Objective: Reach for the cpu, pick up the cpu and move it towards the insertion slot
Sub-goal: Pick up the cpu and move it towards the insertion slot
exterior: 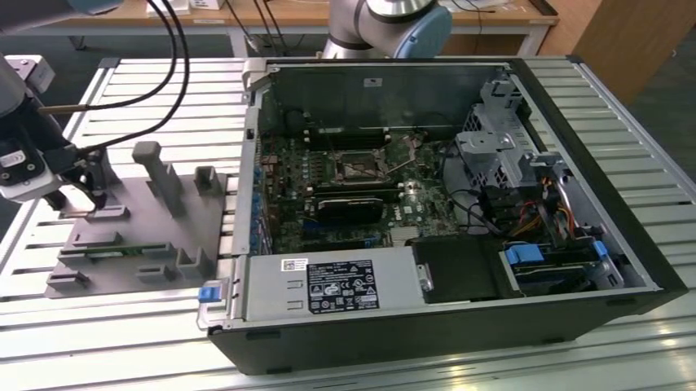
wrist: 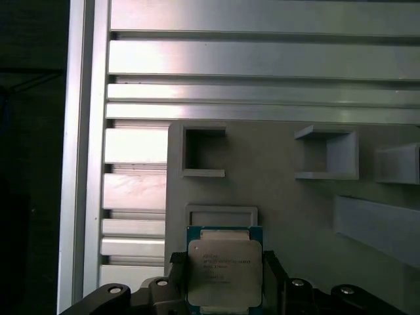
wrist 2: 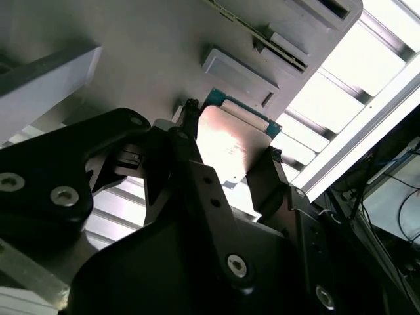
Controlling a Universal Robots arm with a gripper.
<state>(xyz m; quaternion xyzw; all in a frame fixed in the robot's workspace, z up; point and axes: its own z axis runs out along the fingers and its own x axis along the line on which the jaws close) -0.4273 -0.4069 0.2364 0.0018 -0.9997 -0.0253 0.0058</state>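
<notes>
The pincer is clamped on the cpu, a finger against each opposite edge. Both hang over the grey tray on the worktop

One cpu, one grey tray, one open computer case, one insertion slot, one claw.

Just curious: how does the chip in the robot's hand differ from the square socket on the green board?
The cpu is a silvery plate with a green rim; the insertion slot is a dark square in a metal frame. The cpu sits gripped in the hand at the grey tray; the insertion slot is fixed inside the computer case. Both are square.
</notes>
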